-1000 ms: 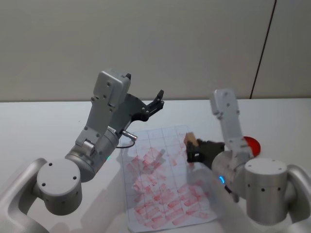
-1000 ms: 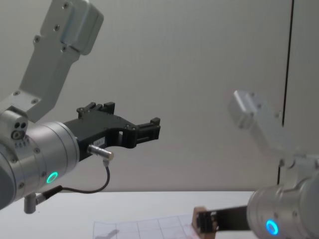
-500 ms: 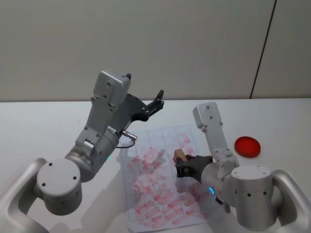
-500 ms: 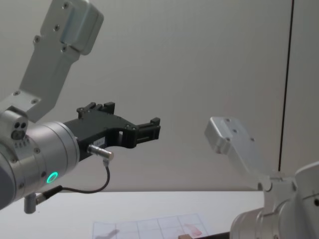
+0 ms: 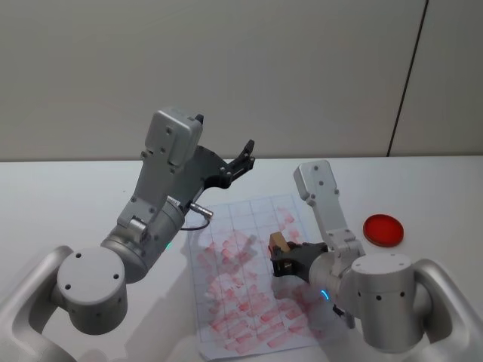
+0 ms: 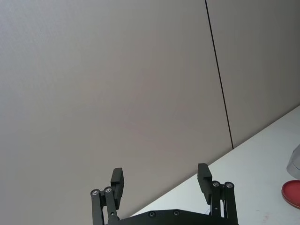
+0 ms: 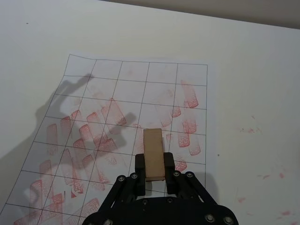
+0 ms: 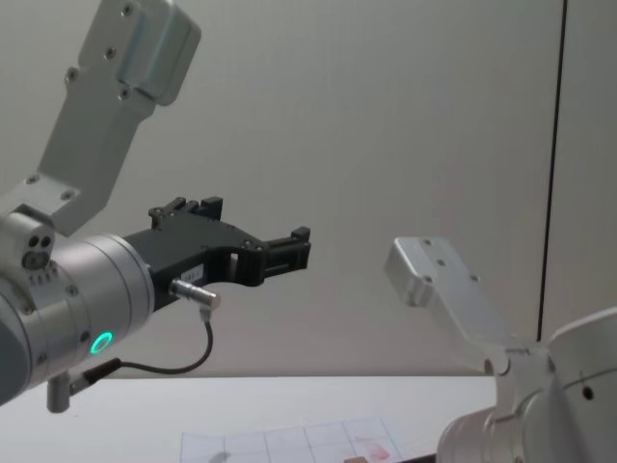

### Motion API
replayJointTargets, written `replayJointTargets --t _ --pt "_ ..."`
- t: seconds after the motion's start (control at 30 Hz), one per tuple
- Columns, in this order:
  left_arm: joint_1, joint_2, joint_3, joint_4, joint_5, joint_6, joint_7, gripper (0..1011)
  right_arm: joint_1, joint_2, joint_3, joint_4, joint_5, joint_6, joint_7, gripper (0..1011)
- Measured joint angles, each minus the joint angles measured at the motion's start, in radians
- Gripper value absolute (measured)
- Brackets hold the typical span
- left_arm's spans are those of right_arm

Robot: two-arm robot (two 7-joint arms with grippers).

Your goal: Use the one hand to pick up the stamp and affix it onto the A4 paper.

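I count one stamp (image 7: 153, 157), one A4 paper (image 5: 240, 220), one red ink pad (image 5: 383, 228) right of the paper. Stamp: plain tan oblong wooden block, clamped by the right gripper (image 7: 154, 166) over the paper's right half. Left gripper (image 6: 159, 177) spread wide, empty, above the paper's far edge.

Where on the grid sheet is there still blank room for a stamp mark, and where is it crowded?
Nearly blank: the far row of cells on the A4 paper, beyond the stamp in the right gripper; also bare table between paper and ink pad. Crowded: middle and near rows. The left gripper hangs raised, open.
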Motion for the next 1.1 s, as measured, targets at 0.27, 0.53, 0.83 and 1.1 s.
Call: replayJointTargets --t 0.27,0.53,0.83,1.1 --pt "0.000 0.000 0.000 0.000 0.000 0.000 0.000 1001 0.013 -0.008 0.006 0.019 -0.003 0.012 0.002 223" --pt "0.000 0.000 0.000 0.000 0.000 0.000 0.000 1001 0.019 -0.014 0.012 0.010 -0.004 0.019 0.005 223" --pt "0.000 0.000 0.000 0.000 0.000 0.000 0.000 1001 0.013 -0.012 0.020 -0.065 -0.010 0.008 -0.004 223" --pt "0.000 0.000 0.000 0.000 0.000 0.000 0.000 1001 -0.007 0.002 0.043 -0.145 -0.001 -0.004 -0.044 223"
